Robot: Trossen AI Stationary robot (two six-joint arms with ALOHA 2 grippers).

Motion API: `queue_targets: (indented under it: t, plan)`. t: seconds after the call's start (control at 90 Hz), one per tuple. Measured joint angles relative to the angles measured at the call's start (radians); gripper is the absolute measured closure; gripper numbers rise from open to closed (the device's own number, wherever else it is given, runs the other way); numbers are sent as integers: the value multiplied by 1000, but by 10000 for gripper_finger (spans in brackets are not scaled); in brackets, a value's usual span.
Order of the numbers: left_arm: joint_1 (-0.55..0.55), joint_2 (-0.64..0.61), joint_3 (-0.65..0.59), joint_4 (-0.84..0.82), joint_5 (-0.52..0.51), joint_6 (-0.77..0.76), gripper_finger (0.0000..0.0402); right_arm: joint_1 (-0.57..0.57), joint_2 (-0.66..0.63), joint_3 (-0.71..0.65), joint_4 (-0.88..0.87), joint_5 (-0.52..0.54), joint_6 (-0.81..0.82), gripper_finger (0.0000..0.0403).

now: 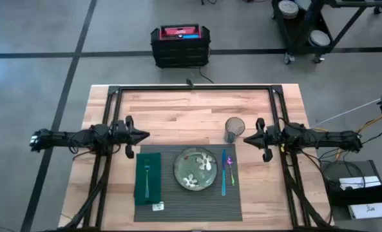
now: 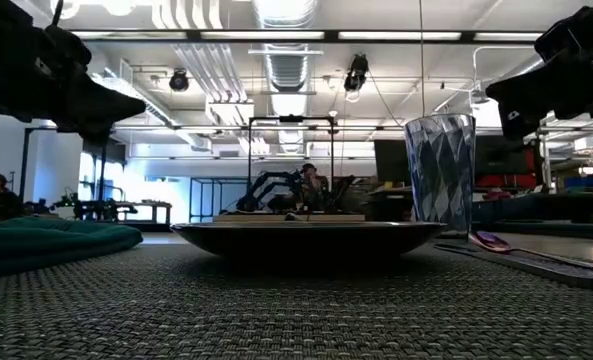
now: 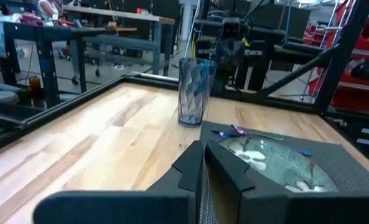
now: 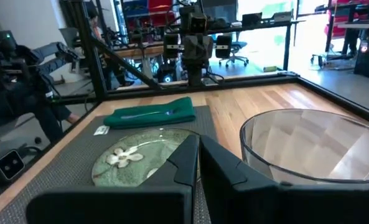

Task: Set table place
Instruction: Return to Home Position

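Note:
On the light-wood table [image 1: 178, 109] lies the dark grey ribbed placemat [image 1: 184, 200]. It carries a green flowered plate [image 1: 195, 169], a dark green napkin [image 1: 147, 183] with a fork on it at the left, and iridescent cutlery [image 1: 227, 171] at the right. A clear faceted glass [image 1: 234, 129] stands on the wood just beyond the mat's far right corner. My left gripper [image 1: 145, 136] hovers shut over the table left of the mat's far edge. My right gripper [image 1: 245, 137] hovers shut just right of the glass, apart from it.
A black frame rail [image 1: 191, 89] runs along the table's far part and down both sides. A black and red case [image 1: 180, 44] sits on the floor beyond the far edge. Bare wood lies between the rail and the mat.

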Motion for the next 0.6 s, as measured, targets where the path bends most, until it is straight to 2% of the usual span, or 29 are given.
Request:
queue_targets:
  t: [0.6]
  plan:
    - [0, 124, 2, 1, 0, 0, 398, 0, 0, 0, -1, 0, -1, 401]
